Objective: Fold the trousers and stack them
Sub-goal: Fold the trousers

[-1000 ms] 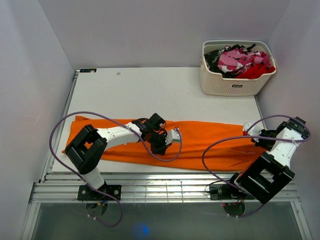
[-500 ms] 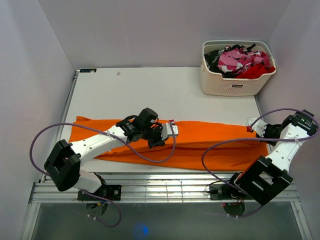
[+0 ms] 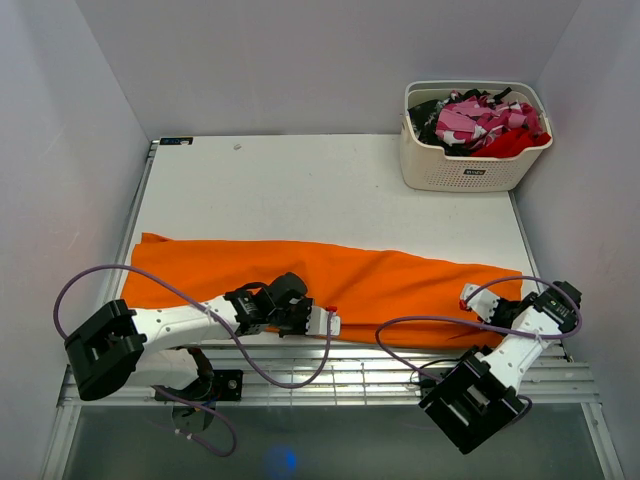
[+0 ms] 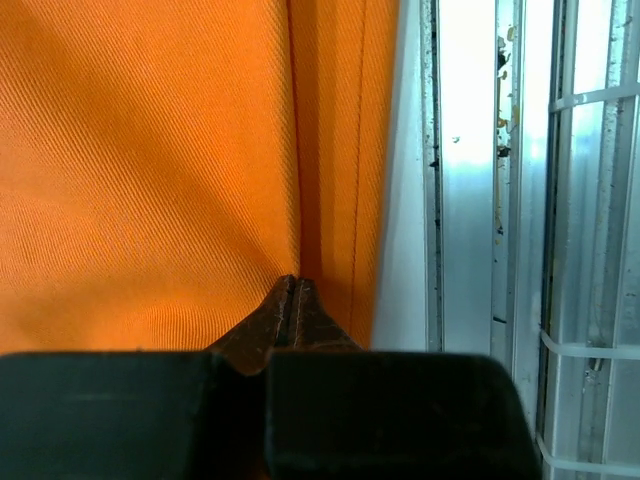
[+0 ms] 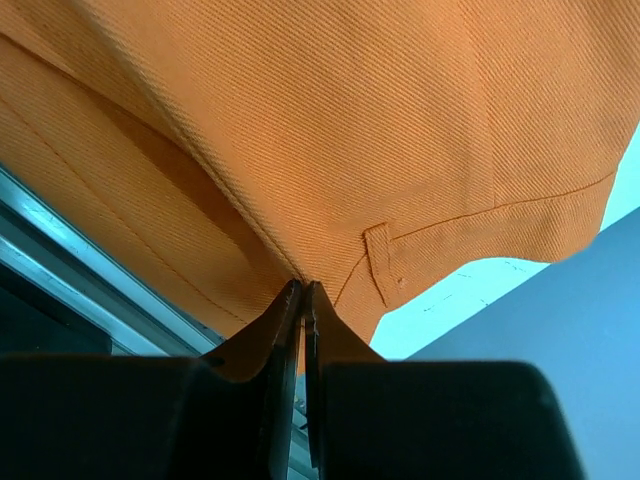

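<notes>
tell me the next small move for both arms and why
Probably raise both together a little. The left gripper and right gripper are each shut on a pinch of the trousers, which lie in a long flat strip, so an even lift could start the fold.

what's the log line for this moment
left gripper shut on trousers | right gripper shut on trousers | trousers lie along near table edge

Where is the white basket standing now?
In the top view, the basket stands on the far right corner of the table, apart from the trousers spread along the near edge.
</notes>
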Controlling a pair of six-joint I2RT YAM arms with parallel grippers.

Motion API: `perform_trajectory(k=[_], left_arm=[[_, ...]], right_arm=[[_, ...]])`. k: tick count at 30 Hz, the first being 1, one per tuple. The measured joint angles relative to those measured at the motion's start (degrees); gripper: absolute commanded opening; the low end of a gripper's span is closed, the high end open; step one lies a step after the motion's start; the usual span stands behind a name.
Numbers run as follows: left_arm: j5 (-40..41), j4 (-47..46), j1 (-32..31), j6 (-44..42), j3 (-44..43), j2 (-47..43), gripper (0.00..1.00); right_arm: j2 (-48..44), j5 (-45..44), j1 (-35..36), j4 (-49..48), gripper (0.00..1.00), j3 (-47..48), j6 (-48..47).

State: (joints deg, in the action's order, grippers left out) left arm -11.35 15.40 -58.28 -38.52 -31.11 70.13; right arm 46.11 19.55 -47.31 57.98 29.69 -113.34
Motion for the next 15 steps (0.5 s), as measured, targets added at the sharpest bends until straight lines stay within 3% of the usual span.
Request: perform_trajectory(k=[5, 10, 15], left_arm=[[0.6, -1.8, -0.1, 0.9, -0.1, 1.3, 0.0], [0.9, -3.5, -0.4, 1.4, -1.3, 1.7, 0.0], [0.8, -3.7, -0.4, 1.6, -2.3, 1.7, 0.0]], right_arm=[[2.5, 2.1, -4.1, -0.1, 0.08, 1.2, 0.0], [7.1, 5.4, -8.3, 4.6, 0.08, 9.7, 0.2], [4.7, 4.5, -12.8, 7.5, 0.08, 10.0, 0.2]])
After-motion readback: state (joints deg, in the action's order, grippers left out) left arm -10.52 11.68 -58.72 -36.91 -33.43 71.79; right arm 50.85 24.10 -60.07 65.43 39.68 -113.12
